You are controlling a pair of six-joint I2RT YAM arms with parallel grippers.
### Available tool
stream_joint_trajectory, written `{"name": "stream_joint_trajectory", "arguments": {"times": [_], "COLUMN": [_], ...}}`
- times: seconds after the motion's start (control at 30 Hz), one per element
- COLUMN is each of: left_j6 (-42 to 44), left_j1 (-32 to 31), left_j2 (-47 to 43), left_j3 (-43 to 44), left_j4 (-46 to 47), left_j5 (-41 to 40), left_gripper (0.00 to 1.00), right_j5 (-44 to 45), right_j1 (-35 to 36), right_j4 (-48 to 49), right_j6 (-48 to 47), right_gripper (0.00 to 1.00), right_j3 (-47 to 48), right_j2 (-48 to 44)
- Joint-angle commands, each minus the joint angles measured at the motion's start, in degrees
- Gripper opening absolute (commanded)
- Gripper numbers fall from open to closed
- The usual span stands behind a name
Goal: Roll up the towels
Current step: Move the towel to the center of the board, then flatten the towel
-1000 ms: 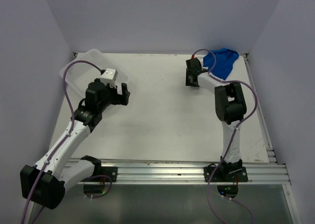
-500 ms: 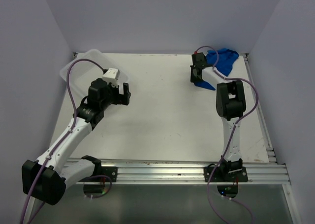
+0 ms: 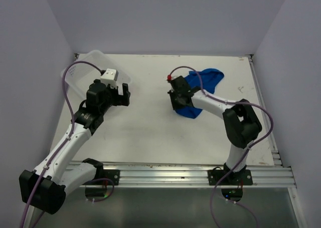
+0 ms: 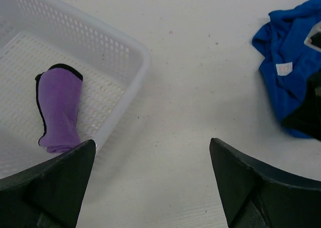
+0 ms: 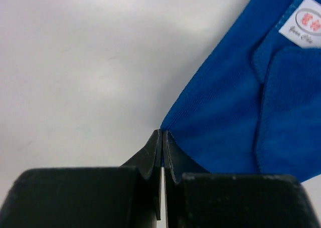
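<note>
White tabletop (image 3: 150, 133): at left, a basket (image 4: 125, 52) holds the purple towel (image 4: 59, 107), apparently rolled. Just right of the basket, the left gripper (image 3: 124, 95) hangs wide, empty. Well right of it, the right gripper (image 5: 163, 138) pinches the crumpled blue towel (image 5: 225, 123) by a corner; spreading it flat seems next.

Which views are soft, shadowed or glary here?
Top external: flat diffuse light, faint shadows, no glare, blue towel reads clean. Left wrist: own fingers dark and soft at the bottom edge; purple towel in the basket sharp enough. Right wrist: weave crisp at the corner pinched by the right gripper, white tag slightly soft.
</note>
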Motion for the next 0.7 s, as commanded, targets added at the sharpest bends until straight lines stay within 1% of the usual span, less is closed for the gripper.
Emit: {"name": "stream_joint_trajectory", "arguments": {"times": [0.0, 0.03, 0.1, 0.13, 0.17, 0.2, 0.23, 0.27, 0.3, 0.33, 0.43, 0.47, 0.5, 0.53, 0.57, 0.6, 0.67], "left_j6": [0.47, 0.55, 0.64, 0.64, 0.64, 0.64, 0.64, 0.64, 0.47, 0.38, -0.50, -0.94, -2.24, -3.13, -4.09, -6.45, -9.10], "left_j1": [-0.07, -0.07, -0.07, -0.07, -0.07, -0.07, -0.07, -0.07, -0.07, -0.07, -0.16, -0.16, -0.16, -0.16, -0.16, -0.16, -0.16], "left_j2": [-1.55, -1.90, -1.90, -1.90, -1.90, -1.90, -1.82, -1.82, -1.64, -1.73, -1.90, -1.99, -2.08, -2.08, -2.08, -2.08, -2.34], "left_j3": [-0.06, -0.33, -0.50, -0.51, -0.59, -0.51, -0.68, -0.68, -0.77, -0.86, -0.94, -1.03, -1.21, -1.21, -1.30, -2.08, -3.75], "left_j4": [1.64, 1.90, 1.99, 2.08, 2.08, 2.08, 2.08, 1.99, 1.99, 1.90, 2.16, 2.16, 2.16, 2.08, 1.82, 1.12, 1.11], "left_j5": [-3.65, -3.83, -4.01, -4.10, -4.36, -4.45, -4.54, -4.80, -5.06, -4.98, -4.37, -4.10, -3.66, -1.83, -0.51, 0.72, 3.89], "left_gripper": [1.00, 1.00, 1.00, 1.00, 1.00, 1.00, 0.99, 1.00, 1.00, 1.00, 1.00, 1.00, 1.00, 1.00, 1.00, 1.00, 1.00], "right_j5": [-2.10, -2.44, -4.55, -4.64, -6.99, -8.41, -9.03, -9.21, -8.26, -7.38, -3.61, -2.54, -1.40, 1.57, 2.99, 4.40, 7.39], "right_j1": [10.39, 14.85, 18.66, 21.72, 23.15, 24.12, 25.17, 25.27, 25.18, 25.18, 25.10, 25.01, 25.09, 25.01, 25.01, 25.09, 25.01], "right_j4": [1.78, 2.56, 4.59, 5.55, 6.95, 7.31, 7.40, 8.10, 8.20, 8.28, 6.09, 5.22, 4.69, 4.33, 3.37, 2.75, 0.99], "right_j6": [5.97, 7.22, 11.16, 11.97, 12.41, 13.46, 13.99, 14.43, 15.22, 15.23, 14.35, 14.26, 14.09, 13.91, 13.47, 13.38, 13.21], "right_gripper": [0.00, 0.00, 0.00, 0.00, 0.01, 0.32, 0.41, 0.45, 0.52, 0.54, 0.55, 0.55, 0.54, 0.52, 0.50, 0.40, 0.33], "right_j3": [-2.87, -4.00, -4.37, -4.45, -4.37, -4.02, -4.10, -4.63, -6.02, -6.65, -7.70, -7.97, -8.32, -8.50, -8.76, -8.67, -8.41], "right_j2": [-6.29, -6.39, -6.56, -6.56, -6.74, -6.91, -7.70, -8.49, -9.46, -12.08, -15.87, -18.40, -19.56, -20.44, -21.84, -22.03, -21.34]}}
